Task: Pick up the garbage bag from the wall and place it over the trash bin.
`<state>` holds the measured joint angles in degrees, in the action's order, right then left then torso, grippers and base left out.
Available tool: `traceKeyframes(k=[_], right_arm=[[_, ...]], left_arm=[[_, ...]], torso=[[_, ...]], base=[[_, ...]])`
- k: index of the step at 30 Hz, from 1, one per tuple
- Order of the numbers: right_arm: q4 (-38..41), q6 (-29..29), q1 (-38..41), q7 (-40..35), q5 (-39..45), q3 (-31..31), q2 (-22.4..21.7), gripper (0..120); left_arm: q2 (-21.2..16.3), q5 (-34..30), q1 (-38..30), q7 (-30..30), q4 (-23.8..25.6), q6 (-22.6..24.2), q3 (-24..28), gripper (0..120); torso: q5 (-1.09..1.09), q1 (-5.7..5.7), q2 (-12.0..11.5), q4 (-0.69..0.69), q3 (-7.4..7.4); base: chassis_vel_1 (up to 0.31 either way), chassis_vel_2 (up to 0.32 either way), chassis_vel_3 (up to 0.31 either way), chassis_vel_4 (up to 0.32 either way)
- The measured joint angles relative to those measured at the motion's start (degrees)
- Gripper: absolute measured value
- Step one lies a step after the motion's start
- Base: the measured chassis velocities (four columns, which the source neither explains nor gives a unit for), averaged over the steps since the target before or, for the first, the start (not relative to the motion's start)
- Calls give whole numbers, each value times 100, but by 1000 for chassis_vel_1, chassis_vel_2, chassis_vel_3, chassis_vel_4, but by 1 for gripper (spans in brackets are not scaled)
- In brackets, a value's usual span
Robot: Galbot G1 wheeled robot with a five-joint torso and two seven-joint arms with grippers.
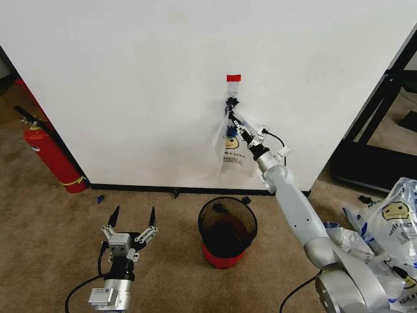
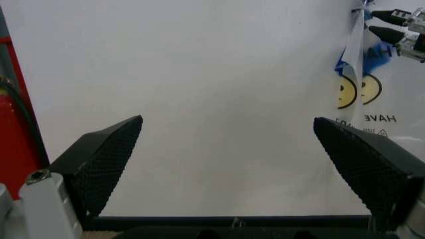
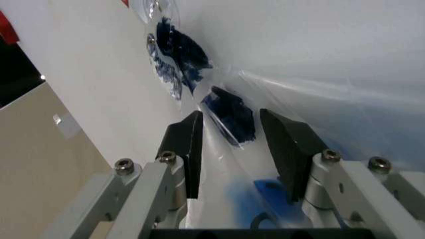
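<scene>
The garbage bag (image 1: pixel 232 149) hangs flat against the wall (image 1: pixel 130 78), caught on a clear hook (image 1: pixel 230 101) just below a small red tape tag (image 1: pixel 233 77), so by the look of it the pick-up is only beginning and nothing of the placing is done. The right gripper (image 1: pixel 236 121) is stretched up to the bag's upper part, close under the hook; in the right wrist view its two dark fingers (image 3: pixel 188 149) stand a little apart with a fold of the clear film and a blue patch (image 3: pixel 230 115) between them, not yet pressed together on the plastic. The trash bin (image 1: pixel 227 231) stands on the carpet just below the bag, near the black baseboard, its mouth bare with no liner over the rim. The left gripper (image 1: pixel 133 222) waits high above the floor to the left of the bin, its fingers spread wide and holding nothing. What remains, I judge, is closing on the film, lifting it off the hook, carrying it down and opening it over the bin.
</scene>
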<state>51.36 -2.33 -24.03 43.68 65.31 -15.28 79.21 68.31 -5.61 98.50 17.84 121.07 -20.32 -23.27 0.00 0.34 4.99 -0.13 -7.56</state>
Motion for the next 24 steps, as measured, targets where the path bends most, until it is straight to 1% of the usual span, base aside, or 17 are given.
traceKeyframes(k=[11,12,15,16,17,24], right_arm=[[-35,-29,83,-13,65,59,26,34],[-39,-29,83,-14,62,64,33,33],[-62,-29,83,-15,52,74,52,22],[-62,-29,83,-15,52,74,52,22],[-68,-29,83,-15,49,79,57,18],[-99,-29,99,-24,47,72,72,17]], left_arm=[[8,3,11,-3,8,-2,-7,100],[9,2,13,-4,11,-5,-9,100],[10,-3,18,-3,15,-11,-14,100],[10,-3,18,-3,15,-11,-14,100],[10,-5,18,-3,15,-14,-15,100],[13,-8,23,-4,24,-19,-15,100]], torso=[[0,0,0,0,0],[0,0,0,0,0],[0,0,0,0,0],[0,0,0,0,0],[0,0,0,0,0],[0,0,0,0,0]], base=[[0,0,0,0],[0,0,0,0],[0,0,0,0],[0,0,0,0],[0,0,0,0],[0,0,0,0]])
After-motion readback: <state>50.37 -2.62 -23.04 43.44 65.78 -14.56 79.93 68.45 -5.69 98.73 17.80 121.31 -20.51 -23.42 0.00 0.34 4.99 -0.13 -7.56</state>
